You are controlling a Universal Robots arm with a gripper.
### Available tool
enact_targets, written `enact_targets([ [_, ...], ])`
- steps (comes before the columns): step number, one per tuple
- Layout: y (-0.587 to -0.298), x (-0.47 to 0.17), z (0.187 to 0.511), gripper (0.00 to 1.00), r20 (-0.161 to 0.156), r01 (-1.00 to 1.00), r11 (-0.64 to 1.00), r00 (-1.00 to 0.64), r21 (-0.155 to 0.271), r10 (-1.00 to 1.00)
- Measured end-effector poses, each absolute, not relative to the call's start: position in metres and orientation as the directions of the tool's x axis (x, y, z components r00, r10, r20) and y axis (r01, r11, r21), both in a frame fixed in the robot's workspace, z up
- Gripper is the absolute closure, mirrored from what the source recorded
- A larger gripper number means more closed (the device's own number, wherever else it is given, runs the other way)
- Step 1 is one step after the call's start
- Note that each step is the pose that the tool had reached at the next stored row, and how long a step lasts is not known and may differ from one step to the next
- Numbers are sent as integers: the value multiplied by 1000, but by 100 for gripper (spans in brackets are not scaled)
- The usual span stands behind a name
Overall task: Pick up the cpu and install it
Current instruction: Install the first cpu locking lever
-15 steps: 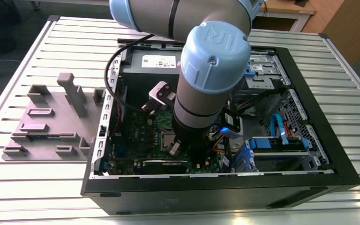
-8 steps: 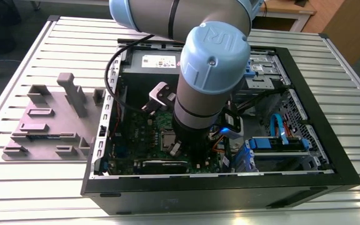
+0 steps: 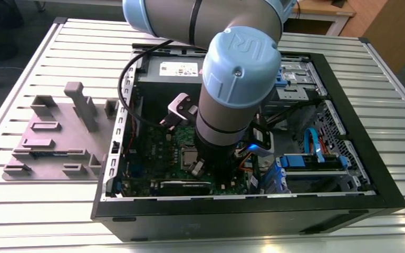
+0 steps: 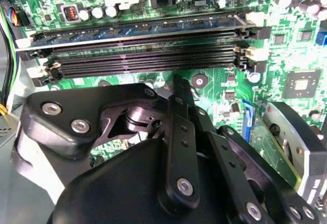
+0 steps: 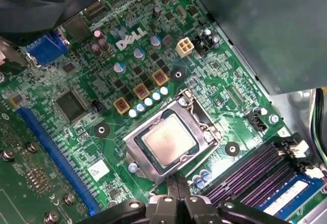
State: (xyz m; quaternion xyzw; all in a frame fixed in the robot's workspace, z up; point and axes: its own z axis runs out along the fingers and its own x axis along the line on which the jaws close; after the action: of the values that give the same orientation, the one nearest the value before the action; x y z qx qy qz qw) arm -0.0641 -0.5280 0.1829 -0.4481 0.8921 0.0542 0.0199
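Note:
The cpu (image 5: 168, 141), a small square chip with a pale silvery top, lies flat inside the metal socket frame (image 5: 202, 124) on the green motherboard (image 5: 102, 93). In the exterior view the socket (image 3: 188, 156) sits just to the exterior view's left of the arm's lower end. My gripper (image 5: 174, 181) hovers close beside the socket's edge, its two black fingers pressed together with nothing between them. In the second wrist view the gripper (image 4: 179, 81) points at the board near the memory slots (image 4: 143, 55).
The open black computer case (image 3: 357, 121) surrounds the board, with a grey power supply box (image 3: 171, 71) at the back and drive bays with blue cables (image 3: 315, 147). A grey parts fixture (image 3: 55, 134) stands on the slatted table at the exterior view's left.

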Motion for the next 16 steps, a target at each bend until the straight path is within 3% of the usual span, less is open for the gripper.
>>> enact_targets([
  [16, -528, -65, 196, 89, -90, -800, 595, -600, 75, -795],
])
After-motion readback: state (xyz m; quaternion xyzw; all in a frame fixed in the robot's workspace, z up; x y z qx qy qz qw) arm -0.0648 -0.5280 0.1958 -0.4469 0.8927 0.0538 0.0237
